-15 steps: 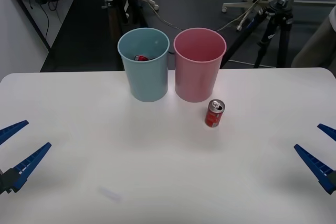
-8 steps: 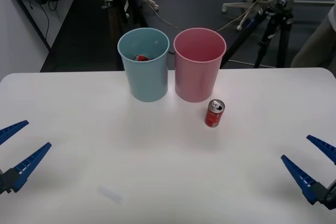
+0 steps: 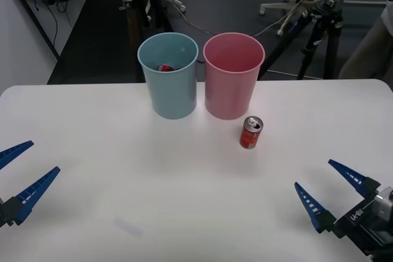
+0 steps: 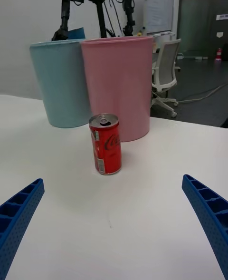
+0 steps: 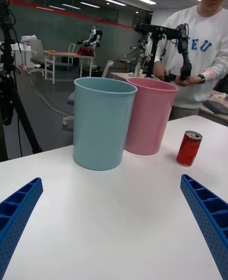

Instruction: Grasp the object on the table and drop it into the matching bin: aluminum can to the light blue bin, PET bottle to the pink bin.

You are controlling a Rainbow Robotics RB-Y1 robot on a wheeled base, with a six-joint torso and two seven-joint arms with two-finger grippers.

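Note:
A small red aluminum can [image 3: 250,132] with a silver top stands upright on the white table [image 3: 184,213], just in front of the pink bin [image 3: 233,75] and to its right. The light blue bin [image 3: 168,75] stands beside the pink one, on its left, with something red inside. My right gripper [image 3: 328,188] is open at the table's front right, a good way short of the can. In the right wrist view the can [image 4: 105,150] stands ahead between the open fingers [image 4: 209,213]. My left gripper [image 3: 21,170] waits open at the front left.
In the left wrist view the light blue bin [image 5: 102,122], pink bin [image 5: 149,114] and can [image 5: 189,148] stand in a row. Tripods and office chairs stand on the floor beyond the table's far edge.
My right gripper has moved inward from the right edge toward the can, staying open. The left gripper, can and bins have not moved.

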